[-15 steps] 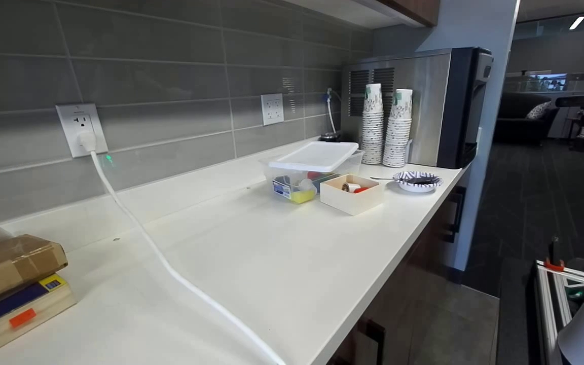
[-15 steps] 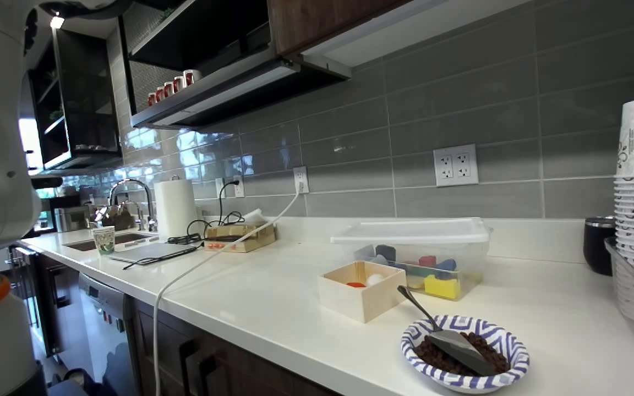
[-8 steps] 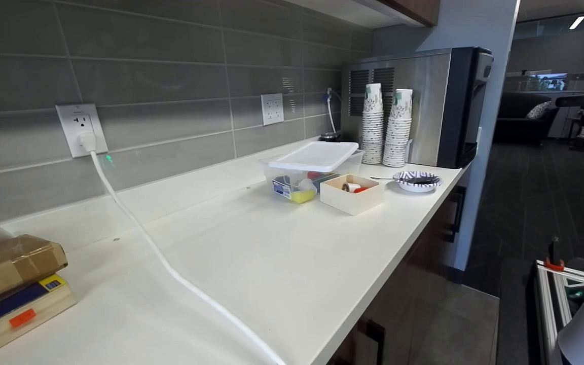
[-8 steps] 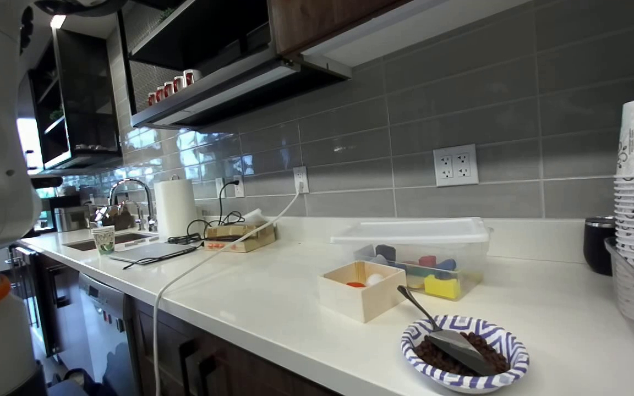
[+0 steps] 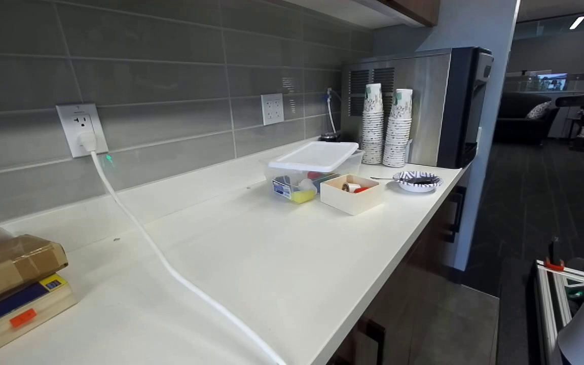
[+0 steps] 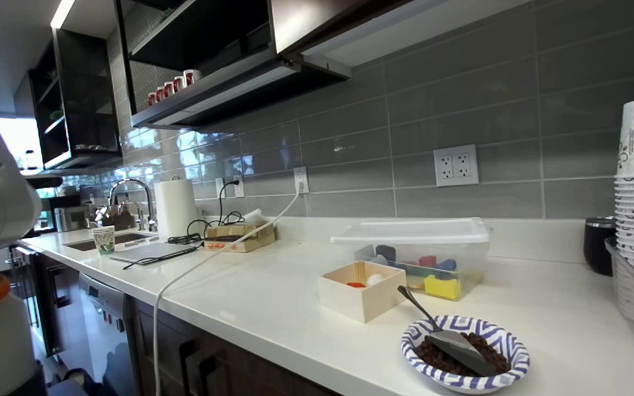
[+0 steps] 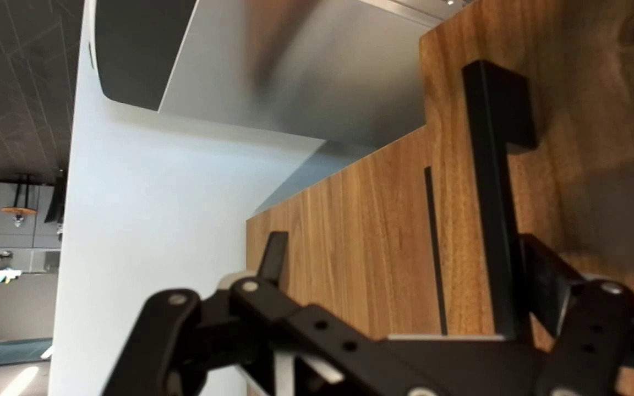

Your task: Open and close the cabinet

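With claw spread, may slip off handle at three o'clock in wrist view through pulling before gripping

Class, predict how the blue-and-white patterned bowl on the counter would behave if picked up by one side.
The patterned bowl looks like thin disposable paper, so it is probably light and flexible. The serving utensil, its handle jutting past the edge, might slide or unbalance it. The brown bits look loose, so they could spill if it tilts.
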Controlling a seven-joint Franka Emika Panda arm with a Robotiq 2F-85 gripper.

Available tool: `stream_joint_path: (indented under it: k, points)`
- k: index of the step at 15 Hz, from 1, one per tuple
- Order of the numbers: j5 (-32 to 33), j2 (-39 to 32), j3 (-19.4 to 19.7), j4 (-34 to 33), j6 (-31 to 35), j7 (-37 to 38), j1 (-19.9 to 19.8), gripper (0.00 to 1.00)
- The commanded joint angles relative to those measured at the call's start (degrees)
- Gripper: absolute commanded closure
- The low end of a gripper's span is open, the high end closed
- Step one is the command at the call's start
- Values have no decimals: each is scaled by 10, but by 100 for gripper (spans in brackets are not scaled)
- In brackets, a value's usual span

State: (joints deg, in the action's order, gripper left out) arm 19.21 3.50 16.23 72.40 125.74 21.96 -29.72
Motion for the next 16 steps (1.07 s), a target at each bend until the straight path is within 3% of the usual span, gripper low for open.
stream_joint_path:
  k: [1, 8, 16]
  points:
    - [40, 109, 4, 119, -11, 28, -13, 0]
    - [97, 254, -3, 264, -39, 73, -37, 0]
    - [88, 391, -35, 388, -63, 70, -83, 0]
